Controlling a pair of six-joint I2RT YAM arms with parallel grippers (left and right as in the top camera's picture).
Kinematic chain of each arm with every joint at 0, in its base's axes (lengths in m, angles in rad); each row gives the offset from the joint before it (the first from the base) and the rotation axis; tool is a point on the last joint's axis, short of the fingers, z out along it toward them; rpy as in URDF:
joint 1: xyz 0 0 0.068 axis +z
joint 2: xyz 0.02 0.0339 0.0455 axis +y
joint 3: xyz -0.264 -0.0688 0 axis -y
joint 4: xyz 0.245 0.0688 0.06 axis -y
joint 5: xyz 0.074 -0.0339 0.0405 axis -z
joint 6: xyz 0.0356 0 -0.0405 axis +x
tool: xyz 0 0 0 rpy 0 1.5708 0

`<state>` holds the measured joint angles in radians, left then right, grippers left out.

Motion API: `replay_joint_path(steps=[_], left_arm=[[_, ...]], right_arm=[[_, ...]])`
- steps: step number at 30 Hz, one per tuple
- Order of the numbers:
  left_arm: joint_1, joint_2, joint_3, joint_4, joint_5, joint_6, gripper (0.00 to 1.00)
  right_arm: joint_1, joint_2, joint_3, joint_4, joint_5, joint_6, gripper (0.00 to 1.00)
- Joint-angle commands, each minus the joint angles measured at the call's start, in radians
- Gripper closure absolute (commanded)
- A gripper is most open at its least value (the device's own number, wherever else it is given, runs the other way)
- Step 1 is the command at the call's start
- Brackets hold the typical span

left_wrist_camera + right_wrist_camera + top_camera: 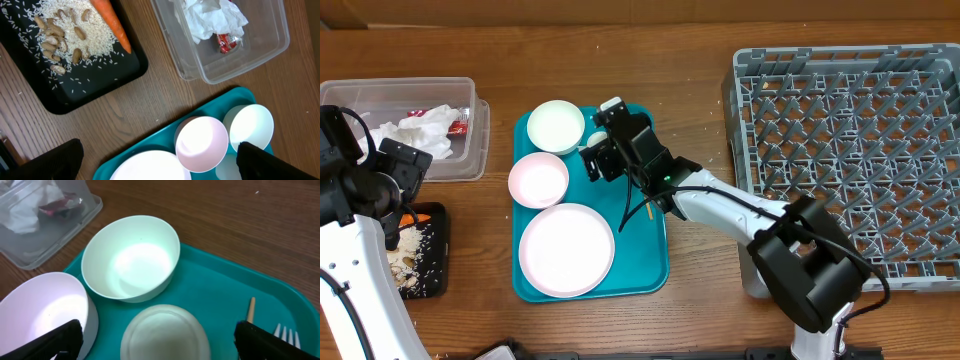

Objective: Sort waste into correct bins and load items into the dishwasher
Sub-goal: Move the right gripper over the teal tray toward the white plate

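While my left gripper [160, 147] hangs over the left side of the table [620, 50], its 2 fingers are spread wide with nothing clasped between them. Farthest left, the black tray [75, 102] holds the rice-and-nut scraps [60, 35], and the carrot [112, 22] lies slanted along their far edge. Just beyond it stands the clear tub [260, 55], with crumpled napkins [212, 20] inside and the red wrapper [227, 42] tucked against them. Next comes the teal tray [645, 260], carrying all the tableware. The pink plate [566, 250] fills its near end. The pink bowl [538, 180] sits just behind the plate, at the tray's left edge, and the white bowl [556, 126] sits in the far left corner, beside the pink one. My right gripper [157, 330] reaches in from the lower right and hovers over the tray's far end, fingers released and wide apart. The small white cup [165, 335] lies directly beneath the gap, next to the white bowl; I cannot tell whether the fingers touch it. To the cup's right on the tray lie a thin wooden stick [251, 310] and the tines of the white fork [287, 332], close to my right finger. Farthest right, well apart from the tray, stands the grey dish rack [850, 150], its rows of pegs upright.
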<state>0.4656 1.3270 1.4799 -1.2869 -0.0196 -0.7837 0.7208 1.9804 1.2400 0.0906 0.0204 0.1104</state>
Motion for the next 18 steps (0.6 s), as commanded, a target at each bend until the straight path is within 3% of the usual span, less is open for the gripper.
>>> replay_joint_path(steps=[1,16,18], left_arm=[[0.002,0.001,0.008,0.002,-0.007,-0.009,0.0],[0.002,0.001,0.008,0.002,-0.007,-0.009,0.0],[0.002,0.001,0.008,0.002,-0.007,-0.009,0.0]], right_arm=[[0.006,0.045,0.027,0.013,-0.03,-0.003,0.0],[0.006,0.111,0.027,0.088,0.034,0.02,0.01],[0.006,0.111,0.027,0.095,0.034,0.047,0.15]])
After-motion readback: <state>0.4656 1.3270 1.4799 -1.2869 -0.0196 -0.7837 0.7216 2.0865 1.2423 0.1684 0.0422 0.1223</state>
